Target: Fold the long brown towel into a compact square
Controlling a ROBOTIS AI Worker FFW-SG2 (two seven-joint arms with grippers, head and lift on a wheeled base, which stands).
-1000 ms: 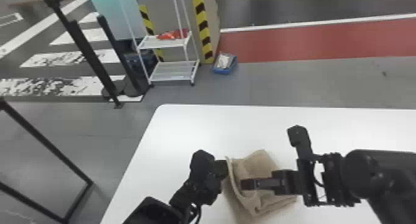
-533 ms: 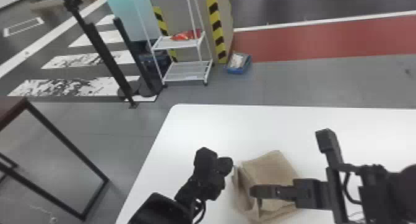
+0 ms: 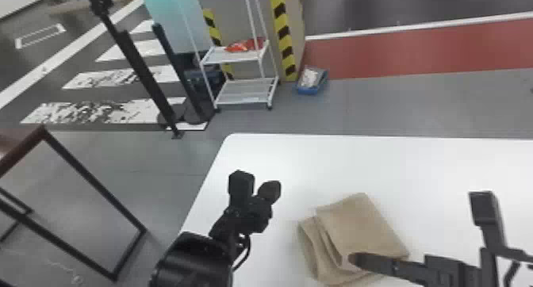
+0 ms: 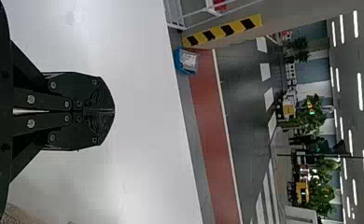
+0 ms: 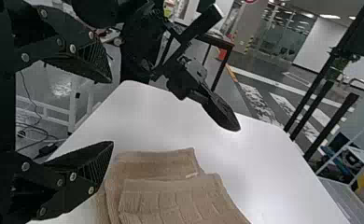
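Brown towel (image 3: 359, 226): folded in layers and lying on the white tabletop (image 3: 420, 167). The upper panel sits out of line with the layers beneath, whose edges project on the side toward the left gripper (image 3: 271, 190). The outline is roughly four-sided, with one corner pointing toward the table's far edge.

Left gripper: raised by the towel's left side in the head view, with bare tabletop between the two. In its wrist view the gripper (image 4: 114, 111) has its fingers pressed together, tip to tip. A small part of the towel appears there, well aside from the fingertips.

Right gripper (image 3: 355, 260): extends in from the right, its tip overlapping the near part of the towel in the head view. Contact with the cloth cannot be confirmed. In its wrist view the gripper (image 5: 111, 112) has its fingers spread wide, and the towel lies outside the gap, adjacent to the lower-drawn finger.

Surroundings: beyond the table stand a white two-tier rack (image 3: 234, 60) with a red packet (image 3: 242, 46) on its upper shelf, a yellow-and-black hazard strip (image 3: 283, 32) and, on the floor, a blue bin (image 3: 307, 91) with pale contents. A dark metal frame (image 3: 94, 181) stands off to the left.
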